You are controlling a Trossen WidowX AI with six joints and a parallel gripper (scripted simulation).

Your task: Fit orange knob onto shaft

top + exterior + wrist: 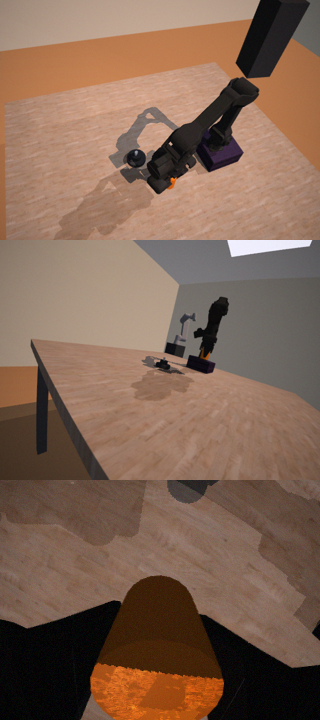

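The gripper (pixel 169 182) is clamped on the orange knob (pixel 158 660), its jaws held partway apart by the knob's body, and carries it in the air above the table (pixel 103 395). The round pedestal (pixel 135 158) serves as landmark: the knob hangs near it, off to the side toward the arm's purple base block (pixel 222 155), not over it. The silver D-shaped shaft (pixel 135 153) stands upright at the pedestal's centre, bare. In the wrist view the knob's lit end face turns toward the camera, probably so the flat can be judged before lining up; no hole is clearly discernible there
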